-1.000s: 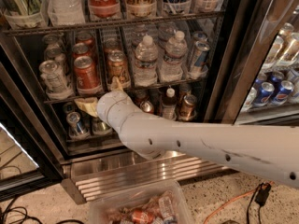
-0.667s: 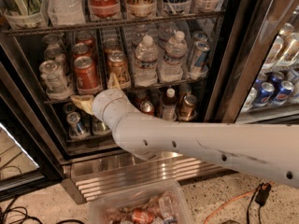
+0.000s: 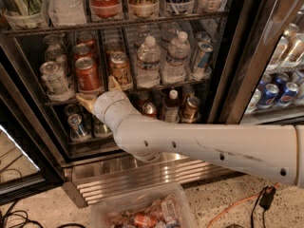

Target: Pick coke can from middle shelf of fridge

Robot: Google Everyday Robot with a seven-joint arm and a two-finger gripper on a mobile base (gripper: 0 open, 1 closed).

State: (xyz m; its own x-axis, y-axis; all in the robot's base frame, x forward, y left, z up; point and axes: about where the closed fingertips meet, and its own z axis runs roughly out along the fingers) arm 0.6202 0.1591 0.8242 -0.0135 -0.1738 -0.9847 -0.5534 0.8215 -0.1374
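**At the front rail of the middle shelf: gripper spread, can not held**

In the black-framed glass-door fridge (image 3: pixel 236 56), the red coke can with the silver top (image 3: pixel 88 75) stands upright at the front of the dark wire middle shelf (image 3: pixel 156 86). An orange-brown can (image 3: pixel 120 69) stands just beside it. The two-finger gripper (image 3: pixel 99 93) sits at the rail just below both cans. Its tan fingers (image 3: pixel 114 83) are spread apart and grip nothing. Compared with 0.7 s ago, the gripper has shifted slightly; the cans are unmoved. The white perforated arm (image 3: pixel 204 146) enters from the right.
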